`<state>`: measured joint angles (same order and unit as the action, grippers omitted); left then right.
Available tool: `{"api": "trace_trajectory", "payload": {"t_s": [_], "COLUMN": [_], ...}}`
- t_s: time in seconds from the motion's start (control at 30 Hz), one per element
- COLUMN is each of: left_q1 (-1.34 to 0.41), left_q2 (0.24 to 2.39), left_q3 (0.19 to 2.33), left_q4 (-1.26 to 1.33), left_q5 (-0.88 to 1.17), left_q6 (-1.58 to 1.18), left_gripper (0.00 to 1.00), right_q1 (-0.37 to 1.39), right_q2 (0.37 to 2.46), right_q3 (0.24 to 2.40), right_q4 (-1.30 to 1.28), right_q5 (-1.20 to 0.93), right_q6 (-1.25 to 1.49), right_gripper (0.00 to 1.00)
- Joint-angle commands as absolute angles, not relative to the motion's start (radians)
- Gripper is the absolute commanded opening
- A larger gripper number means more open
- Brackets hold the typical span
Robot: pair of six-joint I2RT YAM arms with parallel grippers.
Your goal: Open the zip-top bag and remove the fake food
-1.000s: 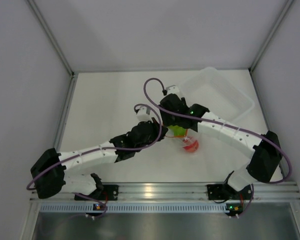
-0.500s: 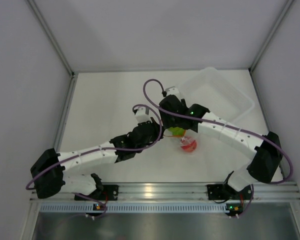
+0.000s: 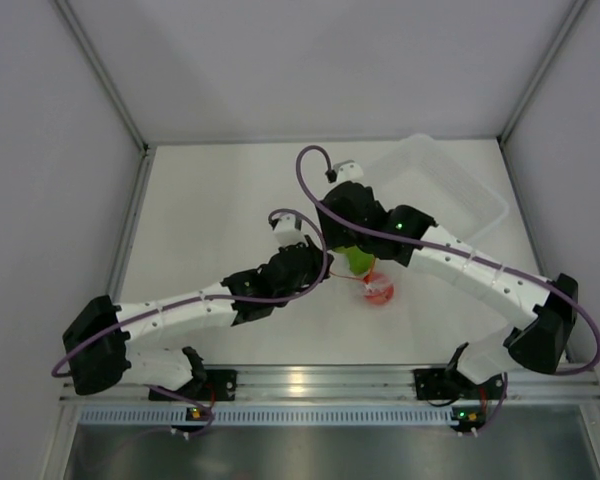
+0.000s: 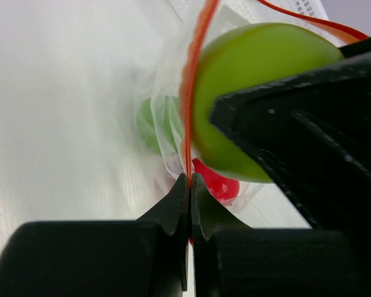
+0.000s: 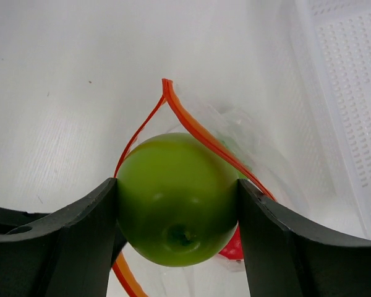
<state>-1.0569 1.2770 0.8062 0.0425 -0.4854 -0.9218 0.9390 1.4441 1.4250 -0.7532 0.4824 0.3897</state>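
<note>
The zip-top bag [image 3: 372,282] lies mid-table with its red-orange zip strip [image 5: 198,133] spread open. My left gripper [image 3: 326,274] is shut on the strip at one side of the mouth, seen edge-on in the left wrist view [image 4: 190,180]. My right gripper [image 3: 357,256] is shut on a lime green ball [image 5: 176,198] and holds it at the bag's mouth, above the strip; the ball also shows in the left wrist view [image 4: 253,99]. A red ball [image 3: 378,290] and a second green ball [image 4: 149,124] lie inside the bag.
A clear rigid rectangular tub [image 3: 435,190] stands at the back right, close behind the right wrist; it also shows in the right wrist view [image 5: 340,93]. Grey walls enclose the table on three sides.
My right gripper has drawn back and up toward the tub with the green ball in it. The bag has slid slightly. The left gripper has kept its hold.
</note>
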Motion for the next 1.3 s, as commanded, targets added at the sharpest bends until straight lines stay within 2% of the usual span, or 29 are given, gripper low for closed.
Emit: {"api": "trace_trajectory", "payload": {"t_s": [0.0, 0.43, 0.73, 0.9, 1.03, 1.13, 1.27], "left_q1": [-1.083, -1.081, -1.072, -1.068, -1.066, -1.063, -1.051], "left_q2": [1.275, 1.307, 1.325, 1.344, 1.351, 1.35, 1.327], "left_q3": [0.87, 0.876, 0.868, 0.87, 0.865, 0.874, 0.881], "left_q4": [0.058, 0.003, -0.028, -0.028, -0.028, -0.028, -0.029], "left_q5": [-0.518, -0.624, -0.629, -0.614, -0.594, -0.566, -0.532], "left_q6": [-0.913, -0.945, -0.963, -0.971, -0.976, -0.937, -0.894], "left_gripper": [0.0, 0.0, 0.0, 0.0, 0.0, 0.0, 0.0], "right_q1": [0.976, 0.996, 0.991, 0.97, 0.945, 0.83, 0.553], "right_q2": [1.462, 1.382, 1.301, 1.276, 1.282, 1.27, 1.239], "right_q3": [1.497, 1.522, 1.549, 1.62, 1.701, 1.695, 1.609], "right_q4": [-0.77, -0.834, -0.833, -0.821, -0.874, -0.893, -0.85], "right_q5": [0.514, 0.523, 0.436, 0.284, 0.359, 0.33, 0.258], "right_q6": [0.393, 0.384, 0.354, 0.321, 0.293, 0.281, 0.272], "right_gripper": [0.19, 0.2, 0.19, 0.19, 0.2, 0.19, 0.2]}}
